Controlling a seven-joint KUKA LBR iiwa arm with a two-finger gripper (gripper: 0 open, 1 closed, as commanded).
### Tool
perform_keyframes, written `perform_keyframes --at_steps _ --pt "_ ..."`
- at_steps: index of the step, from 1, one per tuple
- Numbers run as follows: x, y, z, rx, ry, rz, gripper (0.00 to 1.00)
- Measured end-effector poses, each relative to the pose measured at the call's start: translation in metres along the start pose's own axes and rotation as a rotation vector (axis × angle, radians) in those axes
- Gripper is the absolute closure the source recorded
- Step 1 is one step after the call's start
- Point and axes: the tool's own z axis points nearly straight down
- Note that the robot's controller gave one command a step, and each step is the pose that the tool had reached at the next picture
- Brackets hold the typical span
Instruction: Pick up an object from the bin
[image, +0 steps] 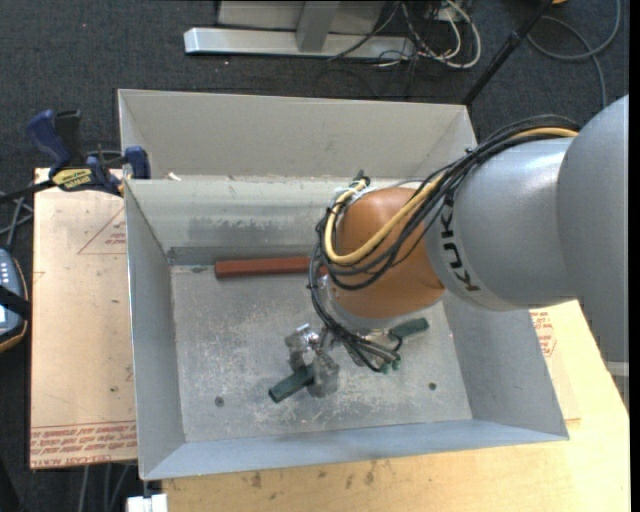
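My gripper (312, 362) hangs low over the bin floor, a little right of the middle and towards the front. A small dark green bar-shaped thing (288, 388) lies on the floor at its lower left, its right end right against the gripper. Whether the gripper has hold of it is hidden. Another dark green piece (410, 327) sticks out from under the arm to the gripper's right, mostly covered. A red-brown rod (262, 267) lies flat along the back of the floor, up and left of the gripper.
The arm with its orange cover and yellow cables reaches in from the right and hides the bin's middle right. The bin's sloped walls rise on all sides.
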Motion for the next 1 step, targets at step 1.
perform_keyframes --at_steps 1 --pt "0.0007 -0.0134 -0.0952 -0.001 0.003 -0.031 1.0"
